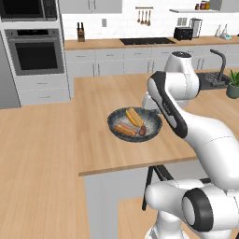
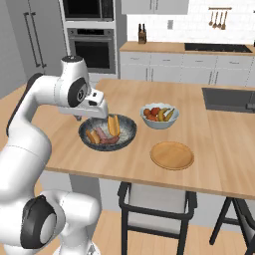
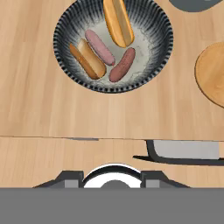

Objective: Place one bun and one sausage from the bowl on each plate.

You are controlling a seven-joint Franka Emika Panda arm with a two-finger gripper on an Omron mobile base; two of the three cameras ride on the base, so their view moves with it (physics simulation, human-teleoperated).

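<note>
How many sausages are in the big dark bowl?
2. Both lie in the middle of the bowl, between the buns: one sausage beside the lower bun, the other sausage below the upper bun.

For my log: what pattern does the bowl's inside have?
Dark grey bowl with pale grey radial streaks toward a lighter centre; clearest in the hand view.

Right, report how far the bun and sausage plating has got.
Nothing is plated yet. Both buns and both sausages lie in the bowl; the wooden plate is bare. Nothing is in hand. All four placements remain.
</note>
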